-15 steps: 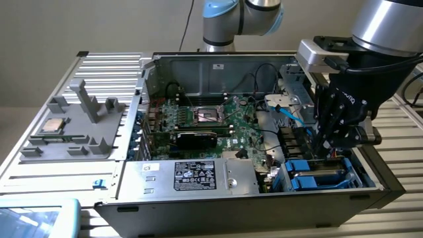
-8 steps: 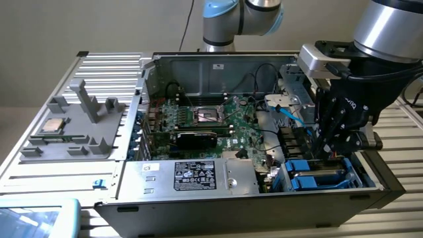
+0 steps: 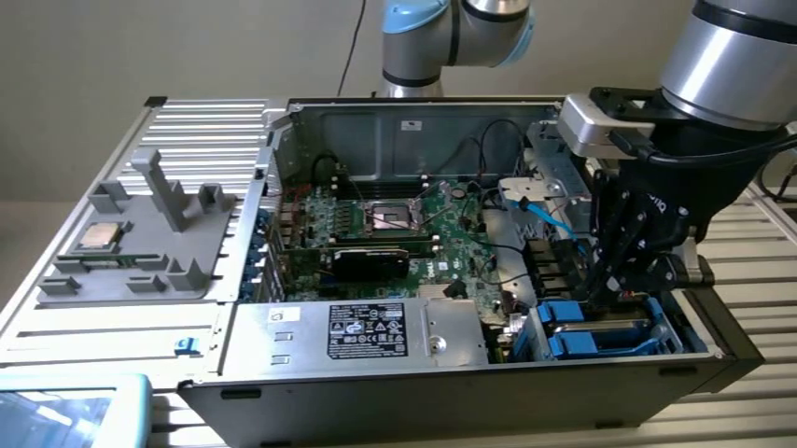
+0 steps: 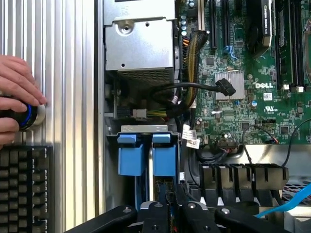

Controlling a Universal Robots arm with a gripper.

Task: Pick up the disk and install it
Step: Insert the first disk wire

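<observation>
claw (image 3: 626, 280): black, fingers pressed nearly together, lowered into drive bay at open grey computer case (image 3: 373, 392) corner | disk (image 3: 598, 338): blue-framed silver hard drive, directly beneath claw, seated among blue carriers in bay; grip on it not discernible | long axis: along bay, running from case end wall toward silver power supply | person's hand (image 4: 17, 99): on round knob outside case, beside black keyboard (image 4: 24, 187)

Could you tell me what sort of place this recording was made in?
Probably a robotics lab bench set up for computer assembly: an open computer case with its motherboard exposed, a grey parts fixture beside it, and a keyboard with a person's hand nearby.
</observation>
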